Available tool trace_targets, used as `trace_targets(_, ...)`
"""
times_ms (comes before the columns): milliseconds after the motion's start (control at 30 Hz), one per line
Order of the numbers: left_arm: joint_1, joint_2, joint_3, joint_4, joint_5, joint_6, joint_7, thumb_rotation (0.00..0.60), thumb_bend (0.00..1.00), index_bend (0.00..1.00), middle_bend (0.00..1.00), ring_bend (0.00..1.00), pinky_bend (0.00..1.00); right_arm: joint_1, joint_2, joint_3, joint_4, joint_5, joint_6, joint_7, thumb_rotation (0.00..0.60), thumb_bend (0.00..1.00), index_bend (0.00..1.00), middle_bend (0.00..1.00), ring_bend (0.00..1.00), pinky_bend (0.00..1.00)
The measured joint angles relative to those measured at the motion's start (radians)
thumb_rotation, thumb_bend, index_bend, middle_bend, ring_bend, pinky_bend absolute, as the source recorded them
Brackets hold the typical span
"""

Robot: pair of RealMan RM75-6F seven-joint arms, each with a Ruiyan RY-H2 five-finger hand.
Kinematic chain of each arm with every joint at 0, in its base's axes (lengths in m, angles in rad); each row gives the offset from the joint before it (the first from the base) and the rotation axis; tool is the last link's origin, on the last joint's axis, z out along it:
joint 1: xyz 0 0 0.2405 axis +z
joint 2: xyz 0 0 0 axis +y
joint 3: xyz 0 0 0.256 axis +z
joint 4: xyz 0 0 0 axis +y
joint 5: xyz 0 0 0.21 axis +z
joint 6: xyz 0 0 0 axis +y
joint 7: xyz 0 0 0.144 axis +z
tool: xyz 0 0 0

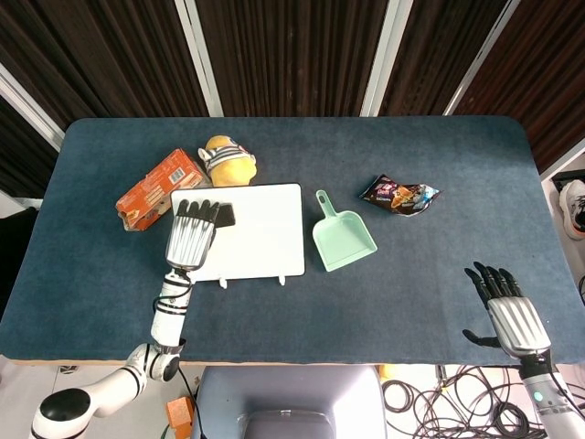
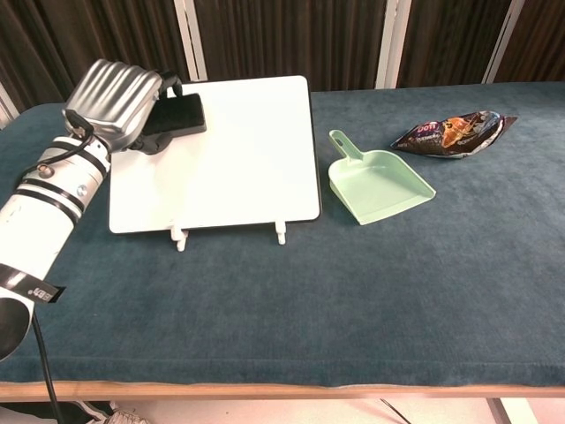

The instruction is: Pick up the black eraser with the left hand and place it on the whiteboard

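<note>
My left hand [image 1: 191, 233] [image 2: 113, 102] hovers over the left part of the whiteboard [image 1: 256, 236] [image 2: 229, 150] and grips the black eraser [image 1: 224, 216] [image 2: 175, 116]. The eraser sticks out past the fingers toward the board's upper left area. It hangs close to the board's surface; contact cannot be told. My right hand [image 1: 509, 316] rests far off at the table's front right with fingers spread and nothing in it. It does not show in the chest view.
An orange box [image 1: 154, 187] and a yellow striped toy [image 1: 227, 161] lie behind the board's left corner. A green dustpan [image 1: 342, 235] [image 2: 378, 181] sits just right of the board. A snack bag [image 1: 400, 194] [image 2: 455, 131] lies further right.
</note>
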Motion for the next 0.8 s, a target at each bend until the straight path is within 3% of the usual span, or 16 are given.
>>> trace_targets(133, 0.001, 0.007, 0.002, -0.023, -0.011, 0.001, 0.006, 0.6, 0.26, 0.24, 0.33, 0.34, 0.31, -0.001, 0.001, 0.001, 0.001, 0.001, 0.002, 0.003, 0.6, 0.08, 0.0, 0.0, 0.0, 0.0)
trace_targets(367, 0.005, 0.022, 0.01, -0.063, -0.022, 0.001, 0.01, 0.6, 0.24, 0.2, 0.28, 0.29, 0.3, 0.0, 0.0, 0.001, 0.0, 0.0, 0.001, -0.001, 0.6, 0.08, 0.0, 0.0, 0.0, 0.0)
trace_targets(567, 0.017, 0.039, 0.02, -0.106, -0.03, -0.001, 0.024, 0.6, 0.23, 0.13, 0.18, 0.18, 0.28, -0.002, 0.001, 0.002, -0.001, -0.001, 0.006, 0.0, 0.6, 0.08, 0.0, 0.0, 0.0, 0.0)
trace_targets(700, 0.047, 0.082, 0.038, -0.196, -0.027, 0.014, 0.038, 0.6, 0.23, 0.06, 0.11, 0.11, 0.25, -0.005, 0.004, 0.0, -0.001, -0.006, 0.012, 0.004, 0.6, 0.08, 0.0, 0.0, 0.0, 0.0)
trace_targets(800, 0.094, 0.154, 0.065, -0.327, -0.026, 0.03, 0.059, 0.6, 0.23, 0.01, 0.06, 0.04, 0.2, -0.009, 0.008, -0.001, 0.0, -0.007, 0.018, 0.01, 0.6, 0.08, 0.0, 0.0, 0.0, 0.0)
